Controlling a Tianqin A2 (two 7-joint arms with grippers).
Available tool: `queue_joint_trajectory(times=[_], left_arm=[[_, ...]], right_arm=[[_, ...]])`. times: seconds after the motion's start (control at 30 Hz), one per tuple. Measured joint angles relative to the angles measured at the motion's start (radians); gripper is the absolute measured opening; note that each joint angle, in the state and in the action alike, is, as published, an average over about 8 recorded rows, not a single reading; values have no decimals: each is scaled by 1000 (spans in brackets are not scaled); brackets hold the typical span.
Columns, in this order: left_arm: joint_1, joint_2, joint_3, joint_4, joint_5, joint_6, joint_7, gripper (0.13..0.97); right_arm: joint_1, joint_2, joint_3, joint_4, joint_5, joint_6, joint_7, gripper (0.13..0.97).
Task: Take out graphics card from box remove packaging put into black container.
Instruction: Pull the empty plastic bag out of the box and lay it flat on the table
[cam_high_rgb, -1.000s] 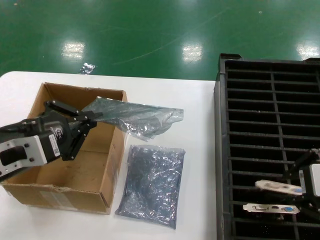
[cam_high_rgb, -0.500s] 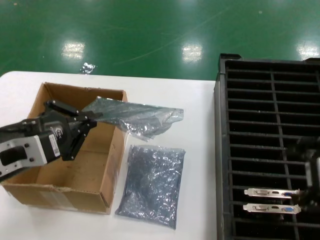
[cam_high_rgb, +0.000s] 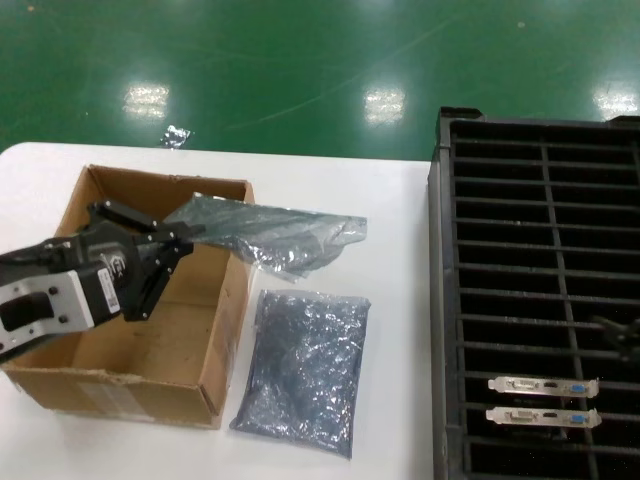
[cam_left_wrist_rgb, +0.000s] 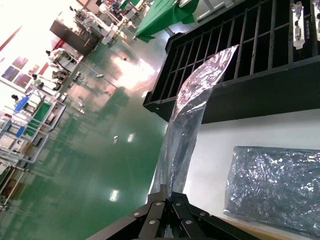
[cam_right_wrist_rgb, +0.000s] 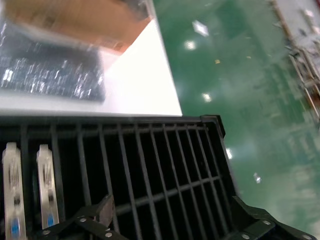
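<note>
Left gripper (cam_high_rgb: 185, 238) jaws pinch one end of the anti-static bag (cam_high_rgb: 275, 238) above the cardboard box (cam_high_rgb: 215, 330). Right gripper (cam_right_wrist_rgb: 170, 220) jaws spread wide over the black crate (cam_high_rgb: 540, 250), empty. Two graphics cards (cam_high_rgb: 543, 385) stand slotted there.

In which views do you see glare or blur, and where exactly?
Head view: bright lamp reflections on the green floor, otherwise sharp. Left wrist view: the far hall is overexposed, and the packaging held by the left gripper glints. Right wrist view: the box and the flat bag are smeared by blur; the black container is clearer.
</note>
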Motion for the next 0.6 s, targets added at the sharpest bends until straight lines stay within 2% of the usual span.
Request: queue_joint_trajectory(times=[0.1,0.27,0.47,0.6], left_arm=[[0,0,0,0,0,0,0,139],[0,0,0,0,0,0,0,139],[0,0,0,0,0,0,0,139],[0,0,0,-1,-2,1,-1,139]], right_arm=[[-77,-10,55,-30,59,81,62,787],[-175,-32,129,-100,239,195,115,875],[-263,-44,195,-160,433,283,105,895],[-290,-39,213,-170,488,307,79,933]])
